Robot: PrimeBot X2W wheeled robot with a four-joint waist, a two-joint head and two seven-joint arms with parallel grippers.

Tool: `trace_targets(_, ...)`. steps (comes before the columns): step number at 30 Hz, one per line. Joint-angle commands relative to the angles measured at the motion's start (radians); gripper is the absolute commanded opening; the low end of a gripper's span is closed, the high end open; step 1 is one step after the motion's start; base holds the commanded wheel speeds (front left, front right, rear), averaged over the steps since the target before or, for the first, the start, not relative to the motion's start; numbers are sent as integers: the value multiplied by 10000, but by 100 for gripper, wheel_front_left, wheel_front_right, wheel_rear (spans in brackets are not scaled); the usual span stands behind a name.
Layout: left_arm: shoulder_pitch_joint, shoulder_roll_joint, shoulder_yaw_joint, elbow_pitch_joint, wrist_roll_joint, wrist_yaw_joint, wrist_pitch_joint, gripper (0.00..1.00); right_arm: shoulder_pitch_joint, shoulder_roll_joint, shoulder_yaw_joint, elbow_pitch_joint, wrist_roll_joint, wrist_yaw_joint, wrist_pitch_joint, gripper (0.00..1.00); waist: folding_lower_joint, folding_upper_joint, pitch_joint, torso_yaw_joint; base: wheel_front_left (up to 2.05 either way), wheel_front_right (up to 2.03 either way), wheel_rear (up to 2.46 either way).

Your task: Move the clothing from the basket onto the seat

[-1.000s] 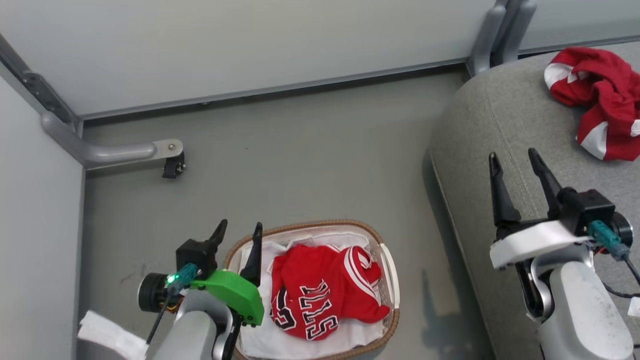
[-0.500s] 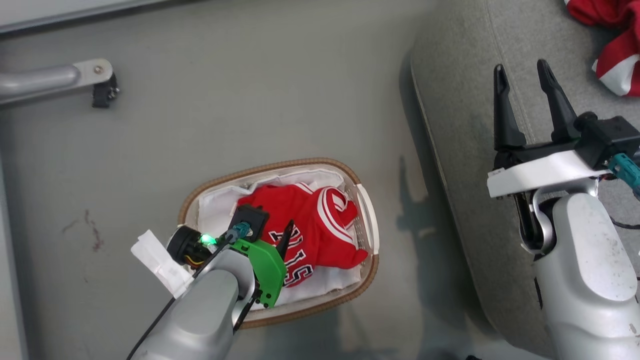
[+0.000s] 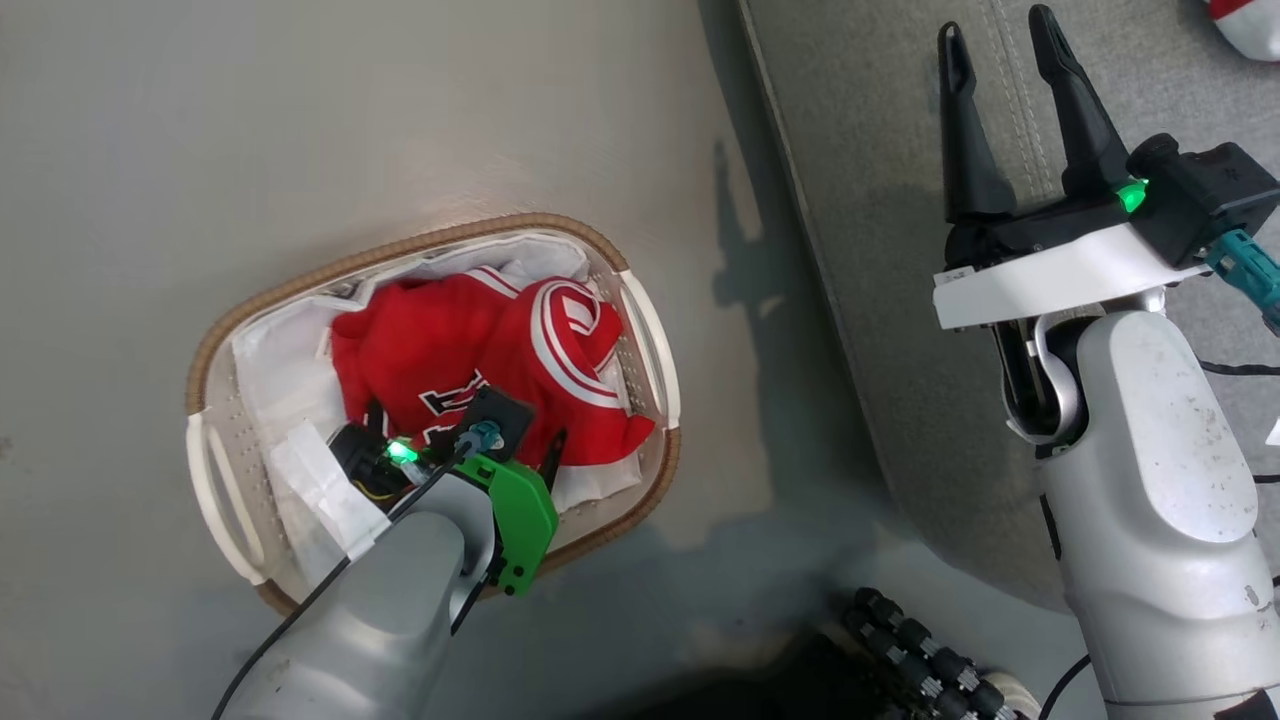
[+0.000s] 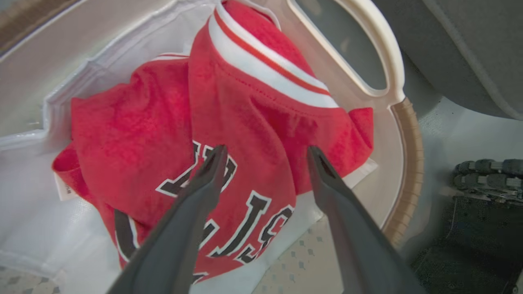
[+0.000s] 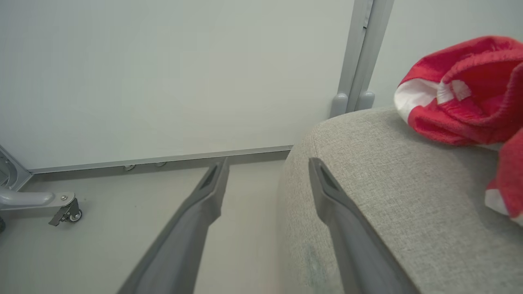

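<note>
The left claw (image 4: 265, 152) hangs wide open over the red jersey (image 3: 470, 340), which lies crumpled in the basket (image 3: 400, 245) on the floor, left of the seat (image 3: 880, 250). Its fingers straddle the lettered fold, apparently just above the cloth. Closing too deep could pinch the white liner sheet (image 4: 24, 212) underneath and drag it, or the light basket, up with the jersey. Too shallow a pinch may slip off. The right claw (image 3: 995, 30) is spread and empty over the seat's edge, and another red garment (image 5: 461, 94) lies farther along.
</note>
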Motion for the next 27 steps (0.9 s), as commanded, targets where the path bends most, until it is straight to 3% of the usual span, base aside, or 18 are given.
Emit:
trace_targets(1,-307,87,-46,91,-129,-35,-58,100,-215,-14,43,-59,60,-11,-2,100,-1,0,866,-803,0,0,0)
trace_targets(14,-785,374,266,1194,-534,405,-41,100,-304,-14,343,-346,363,-11,-2,100,-1,0,1191,-1223,0,0,0)
trace_targets(15,-770,391,294,1219,-566,445,-13,64,-266,-16,363,-340,366,-11,-2,100,-1,0,1161,-1223,0,0,0)
trace_targets(17,-695,429,338,1283,-651,542,65,4,-193,-17,398,-311,365,-11,-2,100,-1,0,1084,-1207,0,0,0)
trace_targets(18,-630,444,351,1321,-693,568,138,0,-153,-17,407,-286,350,-11,-2,100,-1,0,1033,-1191,0,0,0)
trace_targets(27,-450,349,390,1408,-898,515,-167,0,12,-20,257,-154,139,-11,-2,100,-1,0,520,-927,0,0,0)
